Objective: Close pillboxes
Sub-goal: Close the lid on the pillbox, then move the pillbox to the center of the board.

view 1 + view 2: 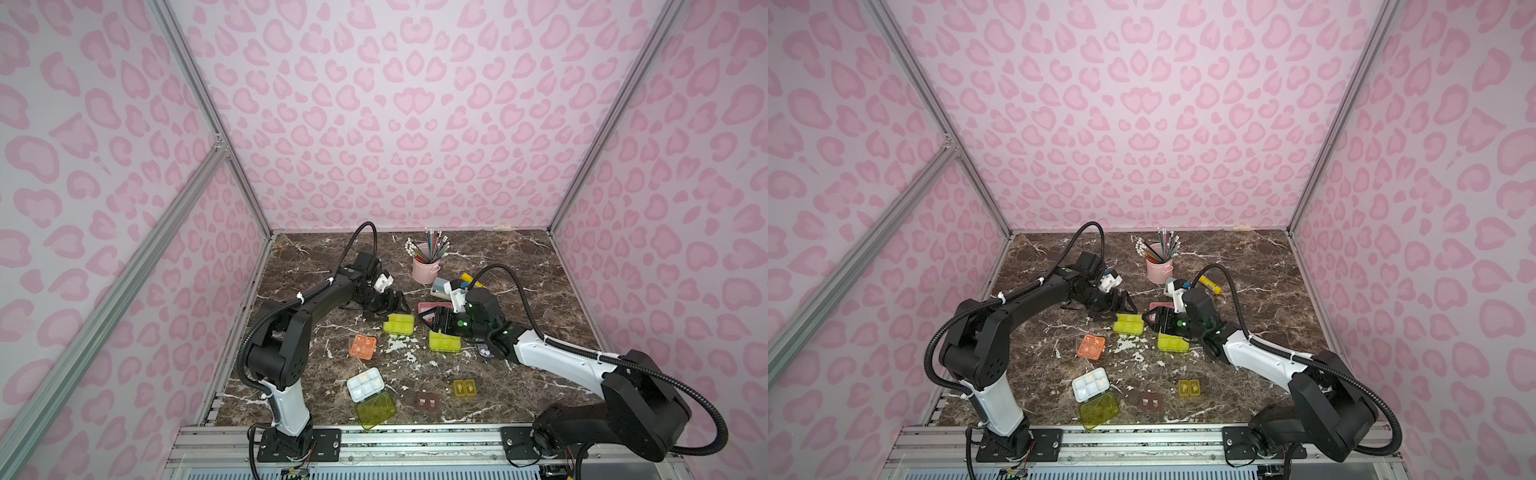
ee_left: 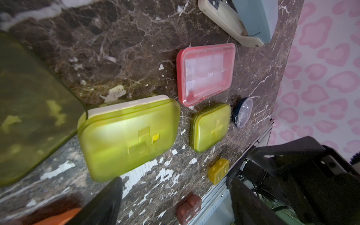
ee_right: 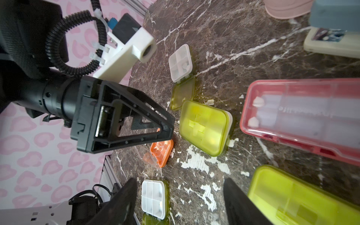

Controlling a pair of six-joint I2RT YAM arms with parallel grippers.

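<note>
Two closed yellow-green pillboxes (image 1: 399, 324) (image 1: 444, 341) lie mid-table beside a closed pink one (image 2: 206, 74). My left gripper (image 1: 395, 305) hovers open just behind the nearer yellow-green box (image 2: 128, 136), holding nothing. My right gripper (image 1: 432, 322) stands open and empty over the pink box (image 3: 303, 116). An orange pillbox (image 1: 363, 345) lies open. A white tray (image 1: 365, 384) has its lid (image 1: 376, 409) flung open. Another open white tray (image 3: 180, 62) lies under the left arm. Small brown (image 1: 428, 401), olive (image 1: 464, 387) and round dark-blue (image 2: 243, 112) boxes are shut.
A pink cup of pencils (image 1: 426, 268) stands at the back. A grey-blue stapler (image 1: 441, 287) and a yellow glue stick (image 1: 471, 279) lie behind the right wrist. The aluminium rail (image 1: 415, 432) runs along the table's front edge.
</note>
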